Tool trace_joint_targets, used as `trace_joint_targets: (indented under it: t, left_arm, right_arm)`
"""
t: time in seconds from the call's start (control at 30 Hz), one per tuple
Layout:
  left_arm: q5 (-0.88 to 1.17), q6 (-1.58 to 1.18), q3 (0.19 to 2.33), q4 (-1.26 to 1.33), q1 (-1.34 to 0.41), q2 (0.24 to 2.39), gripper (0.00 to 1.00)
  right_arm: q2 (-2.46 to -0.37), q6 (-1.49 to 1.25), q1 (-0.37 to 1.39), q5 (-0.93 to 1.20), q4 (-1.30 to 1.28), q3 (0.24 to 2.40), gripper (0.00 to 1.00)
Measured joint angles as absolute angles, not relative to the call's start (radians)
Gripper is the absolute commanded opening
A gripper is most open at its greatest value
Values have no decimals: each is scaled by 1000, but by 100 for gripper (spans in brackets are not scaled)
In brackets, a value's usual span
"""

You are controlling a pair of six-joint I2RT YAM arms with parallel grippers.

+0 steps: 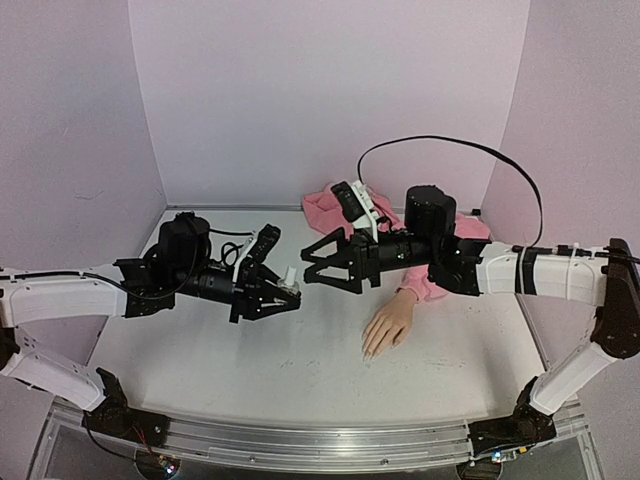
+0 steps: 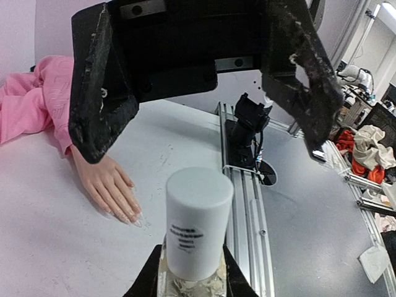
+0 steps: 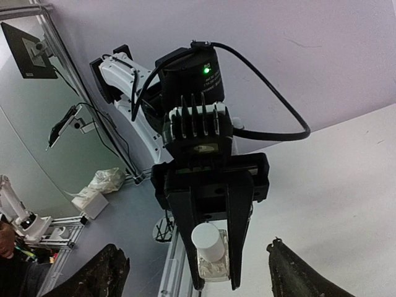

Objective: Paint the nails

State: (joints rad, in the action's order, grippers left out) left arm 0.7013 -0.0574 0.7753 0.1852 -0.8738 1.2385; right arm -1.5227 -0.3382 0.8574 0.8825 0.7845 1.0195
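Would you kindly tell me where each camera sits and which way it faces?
Top external: high behind the robot, looking down at the table, the left gripper, the right gripper, the mannequin hand and its pink sleeve.
Left wrist: on the left arm, facing the open right gripper; own jaws hold the white-capped bottle.
Right wrist: on the right arm, facing the left gripper and bottle; own jaw tips at the bottom.
Shared: the wrist views face each other; both show the bottle.

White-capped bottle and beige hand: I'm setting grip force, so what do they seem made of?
Small clear bottle: see-through, probably glass or hard plastic; its white cap matte plastic. Beige mannequin hand: smooth, faintly shiny, likely plastic or rubber.
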Motion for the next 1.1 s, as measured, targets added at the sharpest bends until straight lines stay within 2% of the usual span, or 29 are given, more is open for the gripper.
trace_joint_targets:
  t: [0.17,0.37,0.53,0.83,1.1]
  left_arm:
    - [782,-76,803,192,-874,1277,0]
    - [814,-88,814,192,-874,1305,0]
    - [825,-101,836,193,-874,1318,0]
    - [840,-105,844,194,-875,1330,0]
    - [842,-121,844,192,-870,1333,0]
  right_arm:
    - [-1526,-329,864,910,785,1019,60]
    - [-1547,-320,876,923,785,1020,53]
    - [-1562,-312,884,931,783,1021,43]
    - [-1597,-308,891,934,784,1047,11]
    - [-1610,-294,886,928,785,1058,14]
